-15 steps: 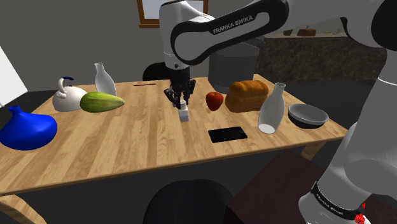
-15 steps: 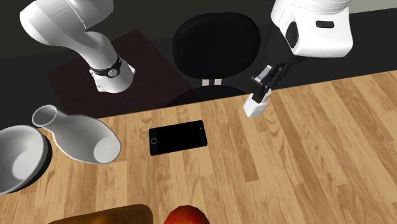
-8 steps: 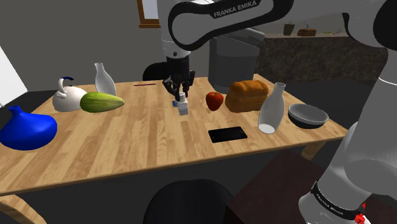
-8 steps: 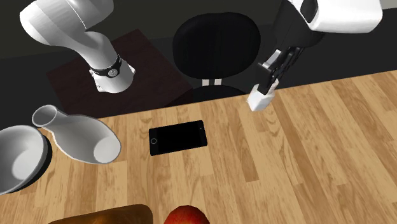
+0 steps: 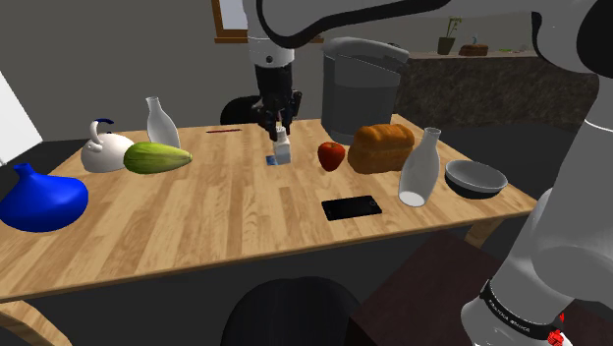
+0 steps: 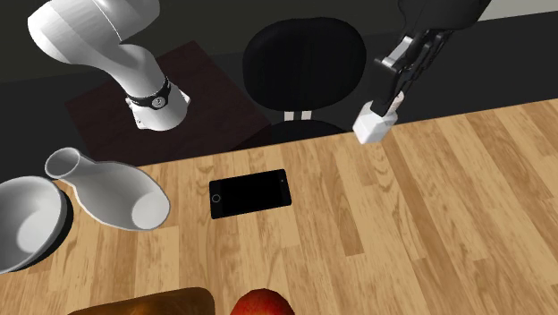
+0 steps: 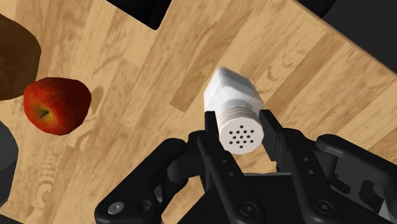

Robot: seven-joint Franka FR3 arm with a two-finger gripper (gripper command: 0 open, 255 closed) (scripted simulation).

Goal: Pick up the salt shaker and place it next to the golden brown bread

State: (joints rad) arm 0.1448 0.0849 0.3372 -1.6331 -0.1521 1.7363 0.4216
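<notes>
My black gripper [image 5: 279, 125] is shut on the cap of a small white salt shaker [image 5: 281, 151], which hangs clear above the wooden table [image 5: 196, 211]. In the wrist view the fingers [image 7: 213, 137] clasp the shaker [image 7: 234, 105] just below its perforated top. From the second exterior view the shaker [image 6: 373, 124] dangles under the gripper [image 6: 394, 92] over the table's edge. A golden brown bread loaf [image 5: 381, 146] lies to the shoulder view's right of the shaker, with a red apple [image 5: 332, 155] between them. The apple [image 7: 56, 105] and an edge of the loaf [image 7: 16, 54] also appear in the wrist view.
A black phone [image 5: 351, 207], an upright white bottle [image 5: 420, 172] and a grey bowl [image 5: 475, 179] sit near the loaf. A green melon [image 5: 156, 158], white vase [image 5: 162, 124], white teapot [image 5: 103, 149] and blue jug [image 5: 41, 199] stand at the shoulder view's left. A black chair [image 6: 304, 67] stands by the table.
The gripper has risen with the salt shaker in it, lifting it well off the table. Nothing on the table has moved.
</notes>
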